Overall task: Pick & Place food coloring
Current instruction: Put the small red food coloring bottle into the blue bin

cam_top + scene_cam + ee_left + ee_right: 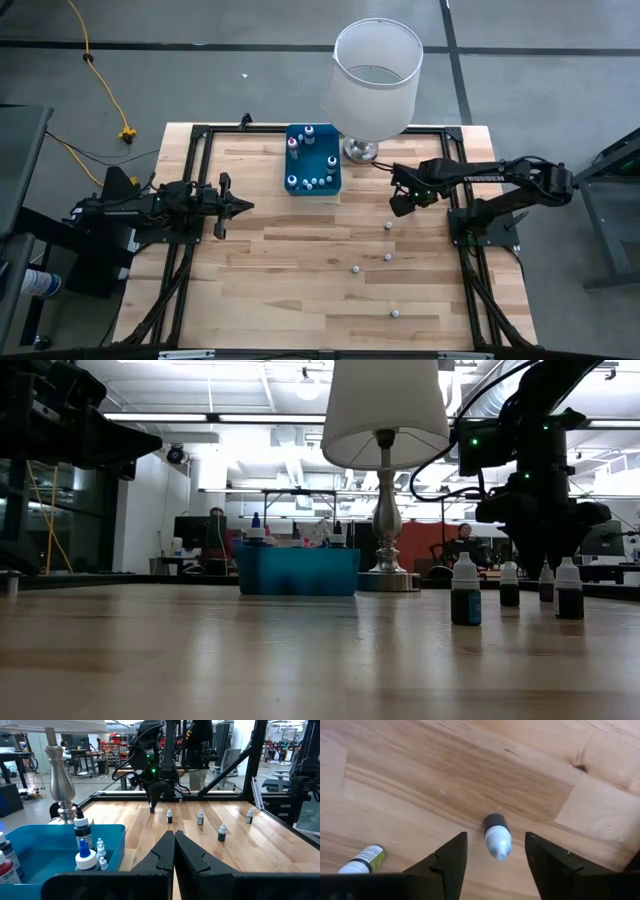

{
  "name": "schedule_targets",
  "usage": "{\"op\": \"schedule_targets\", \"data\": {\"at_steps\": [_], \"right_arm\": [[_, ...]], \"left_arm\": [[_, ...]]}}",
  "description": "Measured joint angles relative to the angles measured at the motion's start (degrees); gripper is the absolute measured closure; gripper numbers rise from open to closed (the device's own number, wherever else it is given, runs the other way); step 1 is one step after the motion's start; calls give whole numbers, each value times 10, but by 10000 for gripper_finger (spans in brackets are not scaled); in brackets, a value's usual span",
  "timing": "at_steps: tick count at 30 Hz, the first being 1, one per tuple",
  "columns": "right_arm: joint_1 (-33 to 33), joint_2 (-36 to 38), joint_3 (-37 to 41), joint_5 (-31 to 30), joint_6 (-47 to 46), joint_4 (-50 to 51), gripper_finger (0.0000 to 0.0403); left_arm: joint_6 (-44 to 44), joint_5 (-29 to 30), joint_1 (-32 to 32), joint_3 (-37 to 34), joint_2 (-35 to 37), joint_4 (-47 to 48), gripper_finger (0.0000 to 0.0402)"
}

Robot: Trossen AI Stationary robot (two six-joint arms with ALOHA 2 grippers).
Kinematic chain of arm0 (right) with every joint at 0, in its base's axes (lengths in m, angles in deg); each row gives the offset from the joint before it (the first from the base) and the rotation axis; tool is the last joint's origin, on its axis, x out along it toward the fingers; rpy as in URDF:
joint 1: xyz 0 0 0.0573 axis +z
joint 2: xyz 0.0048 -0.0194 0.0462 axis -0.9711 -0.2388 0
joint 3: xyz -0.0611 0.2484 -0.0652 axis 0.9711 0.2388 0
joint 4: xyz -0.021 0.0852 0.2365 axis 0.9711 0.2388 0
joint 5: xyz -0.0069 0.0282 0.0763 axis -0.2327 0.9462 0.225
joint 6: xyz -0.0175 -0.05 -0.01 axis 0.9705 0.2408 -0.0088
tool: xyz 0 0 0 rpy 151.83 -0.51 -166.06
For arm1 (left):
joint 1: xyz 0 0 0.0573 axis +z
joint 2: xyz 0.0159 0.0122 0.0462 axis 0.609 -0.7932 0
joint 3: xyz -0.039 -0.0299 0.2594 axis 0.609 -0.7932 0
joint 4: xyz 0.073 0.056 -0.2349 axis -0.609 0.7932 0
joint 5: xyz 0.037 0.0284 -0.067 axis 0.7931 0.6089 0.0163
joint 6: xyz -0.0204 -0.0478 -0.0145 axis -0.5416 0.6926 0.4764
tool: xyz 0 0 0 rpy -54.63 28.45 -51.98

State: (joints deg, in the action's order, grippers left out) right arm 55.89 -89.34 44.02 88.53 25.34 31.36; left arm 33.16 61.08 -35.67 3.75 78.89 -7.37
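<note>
The right end effector (399, 204) hangs low over the wooden worktop (300, 270), near the lamp (372, 80), and its jaws stand wide apart with nothing in them. In the right wrist view, 1 little food coloring bottle (497, 836) stands right between its 2 fingers (447, 862), which do not touch it. So the step in hand looks like the pick-up of this bottle. Next the fingers would need to go down a bit more and squeeze the bottle gently, so it does not tip over. Then it would likely be carried to the blue bin (313, 160). The blue bin sits near the lamp base and already holds several small bottles (83, 834), some with white caps and 1 with a blue cap. 4 more bottles (388, 257) stand apart on the worktop, waiting. Another bottle (361, 860) with a green label stands just beside the right fingers. The left end effector (238, 207) waits over the left side of the worktop, clenched tight and holding nothing.
</note>
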Motion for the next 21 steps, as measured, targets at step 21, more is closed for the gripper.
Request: {"op": "schedule_targets", "data": {"at_steps": [21], "right_arm": [[0, 0, 0, 2, 15, 2, 354]], "left_arm": [[0, 0, 0, 0, 0, 0, 401]]}}
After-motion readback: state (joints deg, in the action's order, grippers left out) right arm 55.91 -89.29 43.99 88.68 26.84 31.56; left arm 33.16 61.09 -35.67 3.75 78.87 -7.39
